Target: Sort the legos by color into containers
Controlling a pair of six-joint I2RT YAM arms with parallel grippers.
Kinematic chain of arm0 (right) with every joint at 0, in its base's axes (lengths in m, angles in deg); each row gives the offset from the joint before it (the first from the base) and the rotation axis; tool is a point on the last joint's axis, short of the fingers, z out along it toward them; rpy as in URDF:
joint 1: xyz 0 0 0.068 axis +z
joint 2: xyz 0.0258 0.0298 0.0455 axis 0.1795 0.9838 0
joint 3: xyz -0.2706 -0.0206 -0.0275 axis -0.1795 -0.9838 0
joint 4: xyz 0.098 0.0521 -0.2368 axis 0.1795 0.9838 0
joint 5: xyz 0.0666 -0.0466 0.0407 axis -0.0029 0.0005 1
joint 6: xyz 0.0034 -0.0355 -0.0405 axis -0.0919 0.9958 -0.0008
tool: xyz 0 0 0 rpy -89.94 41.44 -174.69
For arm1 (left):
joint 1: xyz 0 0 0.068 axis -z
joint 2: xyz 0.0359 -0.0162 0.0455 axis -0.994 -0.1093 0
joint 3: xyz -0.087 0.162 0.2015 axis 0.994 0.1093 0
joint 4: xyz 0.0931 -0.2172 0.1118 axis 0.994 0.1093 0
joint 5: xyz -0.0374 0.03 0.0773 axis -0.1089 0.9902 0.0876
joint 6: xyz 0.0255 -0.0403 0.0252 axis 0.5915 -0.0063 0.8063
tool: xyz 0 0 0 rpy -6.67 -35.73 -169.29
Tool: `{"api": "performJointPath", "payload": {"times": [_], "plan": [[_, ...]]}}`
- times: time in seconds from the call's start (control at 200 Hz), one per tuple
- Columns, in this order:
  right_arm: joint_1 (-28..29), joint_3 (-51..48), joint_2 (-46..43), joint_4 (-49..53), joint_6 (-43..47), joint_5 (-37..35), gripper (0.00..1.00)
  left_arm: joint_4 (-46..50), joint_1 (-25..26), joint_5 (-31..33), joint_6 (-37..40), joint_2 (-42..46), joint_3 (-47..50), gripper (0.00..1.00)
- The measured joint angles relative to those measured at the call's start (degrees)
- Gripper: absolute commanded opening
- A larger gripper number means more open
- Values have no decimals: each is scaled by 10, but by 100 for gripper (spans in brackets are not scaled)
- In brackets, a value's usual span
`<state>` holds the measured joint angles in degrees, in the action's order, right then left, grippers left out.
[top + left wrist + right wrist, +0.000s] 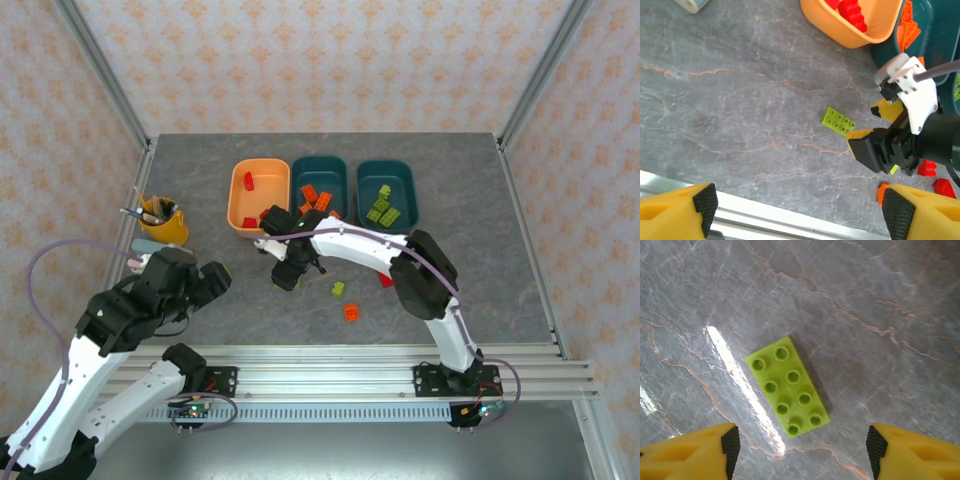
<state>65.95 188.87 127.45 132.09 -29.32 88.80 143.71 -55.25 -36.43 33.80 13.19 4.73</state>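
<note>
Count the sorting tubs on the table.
3, in a row: light orange tub on the left, middle teal tub, right teal tub. No others seem hidden.

Bright, sharp, glare streak on table [735,385]

Grey marbled counter [480,260]. Three tubs stand in a row at far middle, touching or nearly so: light orange tub [268,190], middle teal tub [335,180], right teal tub [402,180]. Yellow cup [165,228] at left edge. Loose on the surface:
- flat yellow-green eight-stud brick [787,386], studs up
- small yellow-green brick [338,288]
- orange brick [351,311] near it
- red brick [385,281] further right
</note>
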Motion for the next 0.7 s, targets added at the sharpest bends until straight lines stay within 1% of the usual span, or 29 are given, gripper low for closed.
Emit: {"api": "performJointPath", "payload": {"times": [0.17, 0.255, 0.355, 0.46, 0.631, 0.701], "plan": [[24, 48, 49, 31, -6, -26, 70, 19, 0, -6, -1, 6, 0, 88], [26, 63, 67, 41, -13, -40, 69, 18, 0, -8, -1, 6, 0, 89], [25, 76, 83, 53, -21, -50, 66, 18, 0, -17, 1, 6, 0, 89], [24, 89, 96, 66, -32, -58, 60, 15, 0, -26, 2, 9, 0, 89], [23, 92, 101, 83, -64, -77, 45, 11, 0, -38, 1, 17, 0, 89], [19, 92, 101, 88, -85, -83, 43, 8, 0, -39, 1, 17, 0, 89]]}}
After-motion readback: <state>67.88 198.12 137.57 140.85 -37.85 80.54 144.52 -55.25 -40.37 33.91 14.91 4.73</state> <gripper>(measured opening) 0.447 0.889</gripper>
